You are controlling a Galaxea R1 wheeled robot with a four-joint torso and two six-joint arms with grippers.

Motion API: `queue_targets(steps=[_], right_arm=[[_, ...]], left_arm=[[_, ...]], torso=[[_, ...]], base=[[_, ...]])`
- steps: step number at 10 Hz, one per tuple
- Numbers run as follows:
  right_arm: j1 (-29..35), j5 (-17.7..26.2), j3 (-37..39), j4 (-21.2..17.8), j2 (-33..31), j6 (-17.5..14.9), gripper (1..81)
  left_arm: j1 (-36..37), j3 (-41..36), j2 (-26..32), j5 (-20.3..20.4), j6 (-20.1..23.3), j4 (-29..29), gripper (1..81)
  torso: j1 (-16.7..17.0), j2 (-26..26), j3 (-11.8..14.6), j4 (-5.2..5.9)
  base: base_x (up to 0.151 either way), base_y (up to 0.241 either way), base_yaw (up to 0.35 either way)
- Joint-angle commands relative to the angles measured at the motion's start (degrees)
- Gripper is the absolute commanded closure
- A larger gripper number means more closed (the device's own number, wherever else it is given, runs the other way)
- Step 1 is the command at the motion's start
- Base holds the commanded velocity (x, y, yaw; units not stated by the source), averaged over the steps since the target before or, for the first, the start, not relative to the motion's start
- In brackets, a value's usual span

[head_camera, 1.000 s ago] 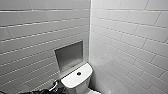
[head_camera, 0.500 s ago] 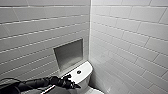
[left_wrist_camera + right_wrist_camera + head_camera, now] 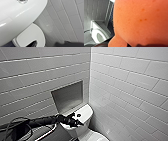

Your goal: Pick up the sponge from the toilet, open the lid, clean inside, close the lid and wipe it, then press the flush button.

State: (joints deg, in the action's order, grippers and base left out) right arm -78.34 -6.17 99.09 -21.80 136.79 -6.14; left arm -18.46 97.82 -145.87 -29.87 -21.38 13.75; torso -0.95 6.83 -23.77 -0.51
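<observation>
The white toilet (image 3: 82, 129) stands in the tiled corner, its flat tank top (image 3: 83, 112) carrying a round flush button (image 3: 79, 115). My left gripper (image 3: 76, 122) hovers open over the near part of the tank top, close to the button. In the left wrist view the tank top (image 3: 18, 18) looms large, with the button (image 3: 21, 1) at its edge and the lid (image 3: 31, 36) lying shut below. The orange-red sponge (image 3: 139, 22) sits right before the right wrist camera, and my right gripper is shut on it. Beyond it the toilet (image 3: 97, 31) shows small.
White tiled walls meet in a corner just behind the toilet. A flat grey panel sits on the left wall above the tank. A metal grab bar (image 3: 47, 133) runs low on the left, near my left arm.
My left arm has reached in from the left and its gripper now hangs over the tank top near the button. The view has shifted slightly.
</observation>
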Motion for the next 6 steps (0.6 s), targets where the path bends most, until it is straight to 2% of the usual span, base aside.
queue_targets(steps=[1, 6], right_arm=[[1.7, 3.9, -1.8, -0.6, -2.1, 0.0, 81.1], [1.7, 3.2, -1.9, -1.1, -1.6, 0.0, 81.1]], left_arm=[[12.0, 3.3, -1.1, -2.1, -2.3, 1.6, 1.0], [14.1, 15.4, -7.2, -2.2, -2.8, 1.1, 1.0]], torso=[[0.0, 0.0, 0.0, 0.00], [0.0, 0.0, 0.0, 0.00]], base=[[0.000, 0.000, 0.000], [0.000, 0.000, 0.000]])
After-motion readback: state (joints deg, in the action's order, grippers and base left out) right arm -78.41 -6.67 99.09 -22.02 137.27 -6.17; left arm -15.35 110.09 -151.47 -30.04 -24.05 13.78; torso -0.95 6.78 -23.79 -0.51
